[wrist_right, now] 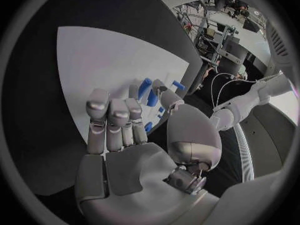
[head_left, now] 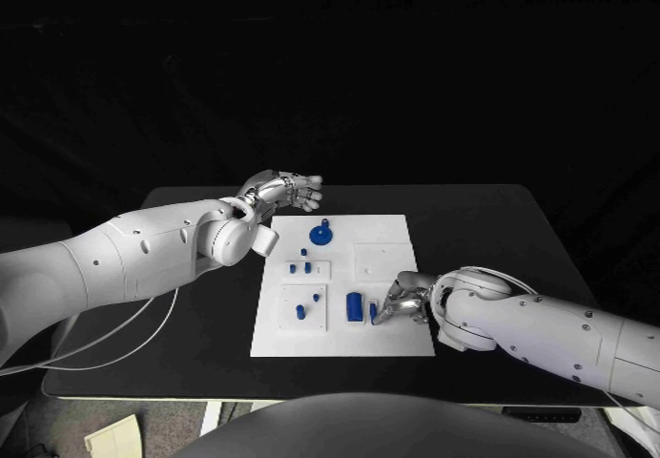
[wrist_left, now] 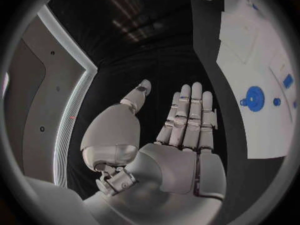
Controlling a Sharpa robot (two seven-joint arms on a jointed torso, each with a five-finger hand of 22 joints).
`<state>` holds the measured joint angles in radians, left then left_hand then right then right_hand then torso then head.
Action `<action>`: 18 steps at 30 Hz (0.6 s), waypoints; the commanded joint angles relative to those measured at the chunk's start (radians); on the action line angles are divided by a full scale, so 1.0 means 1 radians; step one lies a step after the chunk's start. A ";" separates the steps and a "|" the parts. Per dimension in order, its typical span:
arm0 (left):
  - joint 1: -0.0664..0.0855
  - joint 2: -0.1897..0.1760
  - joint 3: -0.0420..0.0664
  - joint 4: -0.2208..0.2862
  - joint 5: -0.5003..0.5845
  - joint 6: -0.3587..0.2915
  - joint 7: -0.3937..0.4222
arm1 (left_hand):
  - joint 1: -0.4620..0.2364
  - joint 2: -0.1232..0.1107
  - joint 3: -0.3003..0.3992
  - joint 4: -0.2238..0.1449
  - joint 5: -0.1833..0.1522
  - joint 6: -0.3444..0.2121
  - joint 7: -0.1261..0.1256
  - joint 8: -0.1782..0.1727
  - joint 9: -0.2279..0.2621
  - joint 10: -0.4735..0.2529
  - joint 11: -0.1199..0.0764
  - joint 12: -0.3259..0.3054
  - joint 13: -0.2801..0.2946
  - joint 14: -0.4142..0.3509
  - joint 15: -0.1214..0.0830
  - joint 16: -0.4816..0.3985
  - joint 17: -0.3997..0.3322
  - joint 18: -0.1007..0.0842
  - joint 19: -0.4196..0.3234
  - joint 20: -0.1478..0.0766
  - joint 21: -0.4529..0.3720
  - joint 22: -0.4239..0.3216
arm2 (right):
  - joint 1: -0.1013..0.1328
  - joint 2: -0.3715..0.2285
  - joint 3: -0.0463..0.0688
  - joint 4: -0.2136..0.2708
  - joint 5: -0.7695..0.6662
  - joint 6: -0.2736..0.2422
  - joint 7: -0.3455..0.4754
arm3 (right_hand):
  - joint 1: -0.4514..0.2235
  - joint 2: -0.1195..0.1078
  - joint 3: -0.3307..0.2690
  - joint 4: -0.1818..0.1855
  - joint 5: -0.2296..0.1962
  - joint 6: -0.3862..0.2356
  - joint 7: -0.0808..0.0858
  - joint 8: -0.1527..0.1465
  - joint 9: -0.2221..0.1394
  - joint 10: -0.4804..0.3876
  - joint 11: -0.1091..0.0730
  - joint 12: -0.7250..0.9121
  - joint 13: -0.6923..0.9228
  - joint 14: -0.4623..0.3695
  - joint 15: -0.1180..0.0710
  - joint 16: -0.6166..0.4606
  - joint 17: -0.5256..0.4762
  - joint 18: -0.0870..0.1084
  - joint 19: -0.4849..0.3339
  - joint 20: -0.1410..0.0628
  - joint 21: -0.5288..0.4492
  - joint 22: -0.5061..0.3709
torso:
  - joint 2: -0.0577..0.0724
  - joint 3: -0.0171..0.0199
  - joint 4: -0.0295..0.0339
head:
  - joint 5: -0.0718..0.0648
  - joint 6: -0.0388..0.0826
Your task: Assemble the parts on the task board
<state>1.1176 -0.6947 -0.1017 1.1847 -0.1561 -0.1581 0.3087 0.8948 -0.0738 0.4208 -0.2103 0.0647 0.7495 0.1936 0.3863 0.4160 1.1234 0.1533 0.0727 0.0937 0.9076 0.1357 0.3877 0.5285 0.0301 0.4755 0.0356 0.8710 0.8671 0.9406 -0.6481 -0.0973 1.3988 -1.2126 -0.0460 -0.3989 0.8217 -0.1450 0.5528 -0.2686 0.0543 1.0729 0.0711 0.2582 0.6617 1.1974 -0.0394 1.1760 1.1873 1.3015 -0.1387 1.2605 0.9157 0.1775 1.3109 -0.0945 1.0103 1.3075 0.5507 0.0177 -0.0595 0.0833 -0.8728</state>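
The white task board (head_left: 385,329) lies in the middle of the black table. A round blue part with a knob (head_left: 320,234) sits near its far edge, and the left wrist view shows the same round part (wrist_left: 254,98). An upright blue cylinder (head_left: 355,305) and a slimmer blue piece (head_left: 373,311) stand near the board's right side. My right hand (head_left: 403,297) hovers just right of them, fingers apart and holding nothing. In the right wrist view its thumb (wrist_right: 164,96) reaches beside two blue cylinders (wrist_right: 145,88). My left hand (head_left: 285,191) floats over the board's far left corner with straight fingers (wrist_left: 187,116).
Several small blue pieces (head_left: 302,268) sit in raised white squares on the board's left half, with another pair (head_left: 302,311) nearer to me. A blank raised square (head_left: 383,260) lies on the board's right half. Black table (head_left: 509,239) surrounds the board.
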 commanded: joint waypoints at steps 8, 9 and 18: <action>0.001 0.002 0.001 0.001 0.005 0.015 0.006 | -0.004 0.000 -0.001 0.006 -0.005 -0.005 -0.001 0.007 -0.001 -0.008 -0.001 0.002 -0.001 0.001 0.000 -0.007 0.002 0.015 -0.005 -0.001 -0.006 0.001 | -0.003 0.001 -0.010 -0.001 -0.027 0.037 0.006 | 0.010 -0.015 0.010 -0.007 -0.005 0.006 0.000 -0.007 0.000 0.007 -0.001 -0.001 0.002 0.003 -0.007 -0.003 0.001 0.084 0.007 0.000 -0.005 0.008 | 0.000 0.0006 0.0002 | -0.001 0.000; 0.001 0.002 0.001 0.001 0.005 0.015 0.006 | -0.004 0.000 -0.001 0.006 -0.005 -0.005 -0.001 0.007 -0.001 -0.008 -0.001 0.002 -0.001 0.001 0.000 -0.007 0.002 0.015 -0.005 -0.001 -0.006 0.001 | -0.004 0.003 -0.010 -0.002 -0.027 0.037 0.006 | 0.010 -0.015 0.010 -0.007 -0.005 0.006 0.000 -0.007 0.000 0.006 -0.001 -0.001 0.001 0.003 -0.007 -0.003 0.001 0.084 0.007 0.000 -0.005 0.008 | 0.000 0.0007 0.0001 | 0.000 0.000; 0.001 0.001 0.001 0.002 0.005 0.016 0.006 | -0.004 0.000 -0.001 0.006 -0.005 -0.005 -0.001 0.008 -0.001 -0.008 -0.001 0.002 -0.001 0.001 0.000 -0.007 0.003 0.015 -0.005 -0.001 -0.006 0.001 | -0.009 0.009 -0.011 -0.013 -0.028 0.001 0.004 | 0.000 -0.002 0.011 0.003 -0.005 0.007 0.000 -0.007 0.000 0.009 0.000 0.001 0.003 0.004 -0.007 -0.003 0.001 0.084 0.008 0.001 -0.005 0.008 | 0.001 0.0013 0.0010 | 0.000 0.000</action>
<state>1.1176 -0.6944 -0.1017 1.1844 -0.1561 -0.1564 0.3082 0.8948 -0.0738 0.4208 -0.2103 0.0647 0.7496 0.1937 0.3903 0.4162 1.1234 0.1533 0.0727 0.0938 0.9076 0.1357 0.3839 0.5297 0.0302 0.4755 0.0356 0.8710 0.8669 0.9331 -0.6398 -0.1079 1.3866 -1.2291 -0.0343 -0.3994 0.8291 -0.1523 0.5647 -0.2703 0.0543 1.0729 0.0709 0.2582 0.6615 1.1974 -0.0394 1.1760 1.1897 1.3043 -0.1410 1.2606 0.9155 0.1775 1.3109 -0.0943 1.0103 1.3074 0.5514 0.0183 -0.0590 0.0833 -0.8728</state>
